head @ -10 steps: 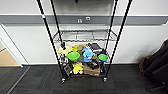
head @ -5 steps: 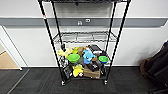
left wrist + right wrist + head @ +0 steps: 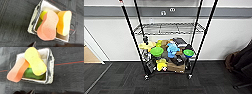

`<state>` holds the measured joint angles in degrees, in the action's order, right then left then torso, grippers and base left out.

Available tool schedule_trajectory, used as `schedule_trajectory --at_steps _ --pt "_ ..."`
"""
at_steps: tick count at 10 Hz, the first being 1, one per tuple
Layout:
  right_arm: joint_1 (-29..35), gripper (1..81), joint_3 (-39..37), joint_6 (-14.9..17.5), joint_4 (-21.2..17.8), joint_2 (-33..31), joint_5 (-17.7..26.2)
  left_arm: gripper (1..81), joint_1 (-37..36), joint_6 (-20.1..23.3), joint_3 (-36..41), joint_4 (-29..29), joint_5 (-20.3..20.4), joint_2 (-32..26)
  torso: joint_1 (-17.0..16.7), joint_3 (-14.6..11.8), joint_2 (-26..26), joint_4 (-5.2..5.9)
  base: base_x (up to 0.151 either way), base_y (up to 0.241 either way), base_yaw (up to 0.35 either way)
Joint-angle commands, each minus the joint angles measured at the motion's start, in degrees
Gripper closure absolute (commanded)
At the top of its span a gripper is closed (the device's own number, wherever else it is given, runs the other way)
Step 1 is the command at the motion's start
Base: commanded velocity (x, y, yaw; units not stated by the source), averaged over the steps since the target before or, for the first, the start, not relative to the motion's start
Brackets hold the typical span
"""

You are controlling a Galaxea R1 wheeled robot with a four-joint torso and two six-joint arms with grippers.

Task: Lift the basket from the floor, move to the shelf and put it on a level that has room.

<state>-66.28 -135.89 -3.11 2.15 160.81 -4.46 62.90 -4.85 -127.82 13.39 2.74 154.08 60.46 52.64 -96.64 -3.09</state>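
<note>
A cream woven basket (image 3: 32,23) (image 3: 50,67) sits over dark carpet floor (image 3: 13,23), holding an orange sponge (image 3: 48,25), a yellow sponge (image 3: 35,62) and a green sponge (image 3: 30,73). Both grippers' jaws are spread. Ahead stands the black wire shelf (image 3: 131,35); its middle level (image 3: 166,28) is bare, while its lower level holds toys and a cardboard box (image 3: 176,67).

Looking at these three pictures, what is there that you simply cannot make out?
- The green sponge: mostly under the yellow sponge.
- The rack's top: cut off by the head view's edge.
- The items on its lower tiers: blurred, overlapping.
</note>
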Motion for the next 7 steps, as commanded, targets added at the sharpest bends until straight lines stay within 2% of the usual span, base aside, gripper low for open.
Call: schedule_trajectory --at_steps 1,7 --pt "6.63 1.0 0.81 -0.32 -0.65 -0.90 3.06 1.0 -5.99 -0.25 0.46 1.03 -4.06 -1.75 3.58 1.50 -5.58 0.00 0.000 0.000 0.000" --pt "10.77 1.0 1.08 -0.85 -0.65 -0.28 5.52 1.0 -10.38 -0.33 -1.38 1.73 -8.10 -2.98 10.34 2.47 -16.20 0.00 0.000 0.000 0.000"
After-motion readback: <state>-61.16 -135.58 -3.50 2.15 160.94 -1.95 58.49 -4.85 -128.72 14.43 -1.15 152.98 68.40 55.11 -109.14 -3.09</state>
